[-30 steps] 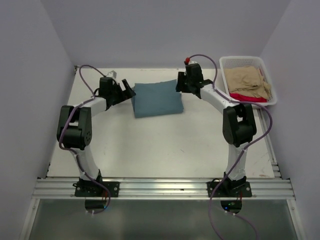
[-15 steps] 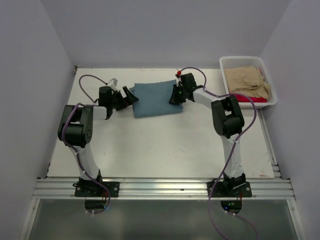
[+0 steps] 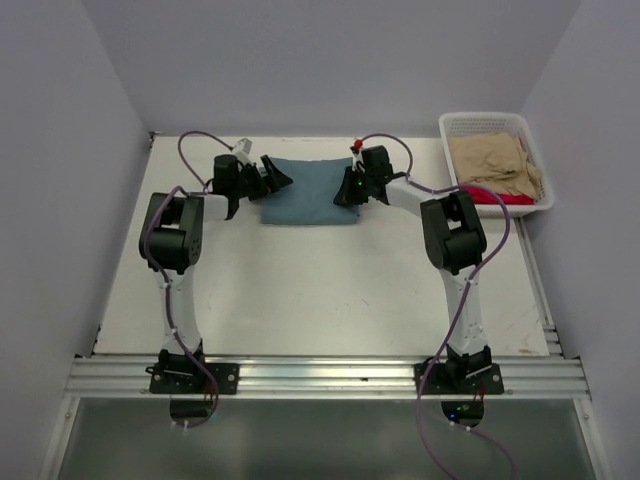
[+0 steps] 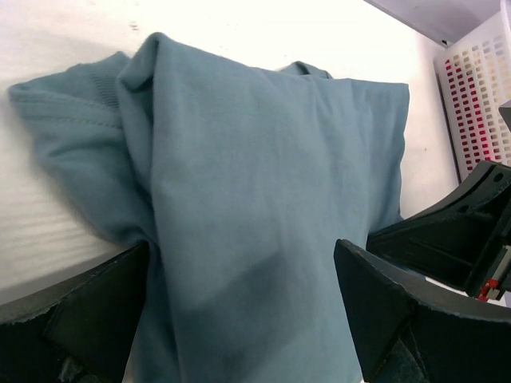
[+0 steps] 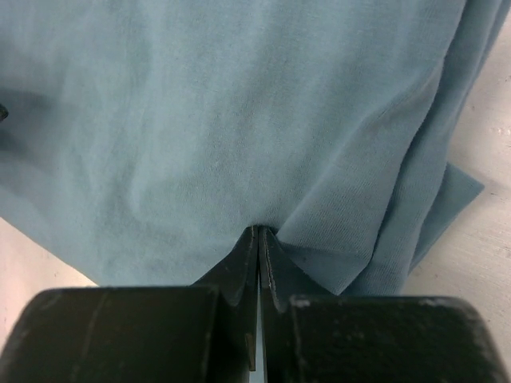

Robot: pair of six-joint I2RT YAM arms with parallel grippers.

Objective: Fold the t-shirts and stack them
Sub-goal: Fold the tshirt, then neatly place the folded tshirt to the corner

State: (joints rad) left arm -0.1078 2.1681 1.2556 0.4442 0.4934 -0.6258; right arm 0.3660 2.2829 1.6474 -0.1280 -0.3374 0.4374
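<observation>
My right claw (image 5: 259, 233) is pinched tight on one edge of the blue shirt (image 3: 310, 195), and the cloth bunches up at its tips. My left claw (image 4: 239, 267) is wide apart over the shirt's other edge. The blue shirt lies folded at the far end of the surface (image 3: 330, 280). The tan shirt (image 3: 495, 160) and red shirt (image 3: 500, 196) sit in the basket (image 3: 450, 125) on the right.

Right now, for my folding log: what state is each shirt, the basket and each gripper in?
teal t-shirt: folded, lying on the table.
basket: upright, holding two shirts.
tan t-shirt: crumpled in the basket.
red t-shirt: in the basket, mostly under the tan one.
left gripper: open, straddling the teal t-shirt.
right gripper: shut on the teal t-shirt's edge.
</observation>
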